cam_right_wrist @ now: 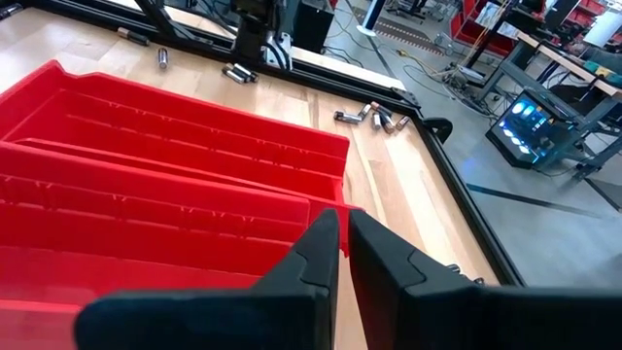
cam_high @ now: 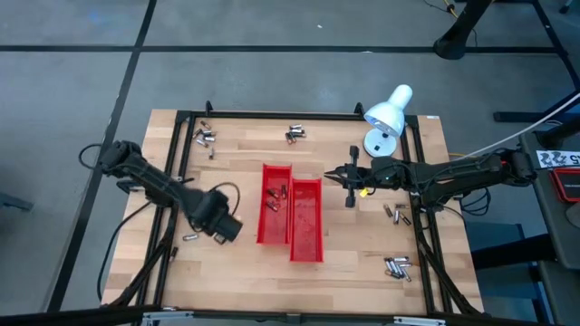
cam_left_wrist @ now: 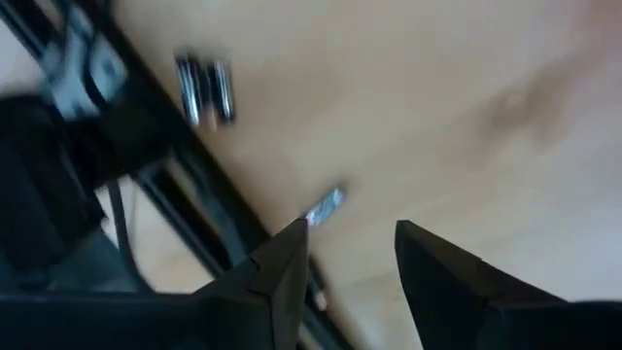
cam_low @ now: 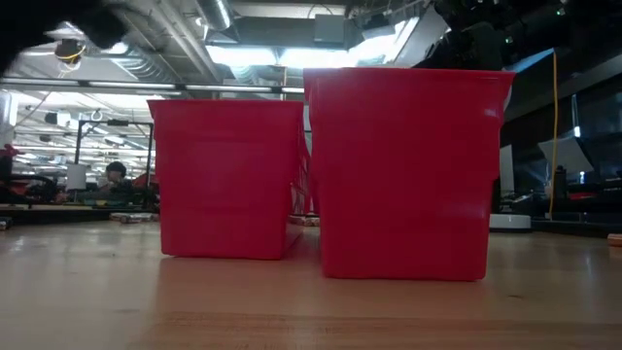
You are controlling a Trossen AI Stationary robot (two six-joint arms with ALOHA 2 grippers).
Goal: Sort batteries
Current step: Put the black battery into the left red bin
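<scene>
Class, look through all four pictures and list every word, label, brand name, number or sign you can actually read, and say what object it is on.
No text can be read in any view.
Black-and-white tag at the table's right edge, on the right arm's side: bold marks, cut off and too small to read.
Batteries: any print too small.
Red trays: plain, no lettering.
Lamp: no marking seen.

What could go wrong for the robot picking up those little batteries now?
1. The left gripper is open near one loose battery that lies close to the black frame rail; a finger might bump the rail or nudge the battery under it.
2. The battery is round, so it might roll away when the fingers close.
3. The right gripper is shut just beside a red tray; moving sideways could knock its wall.
</scene>
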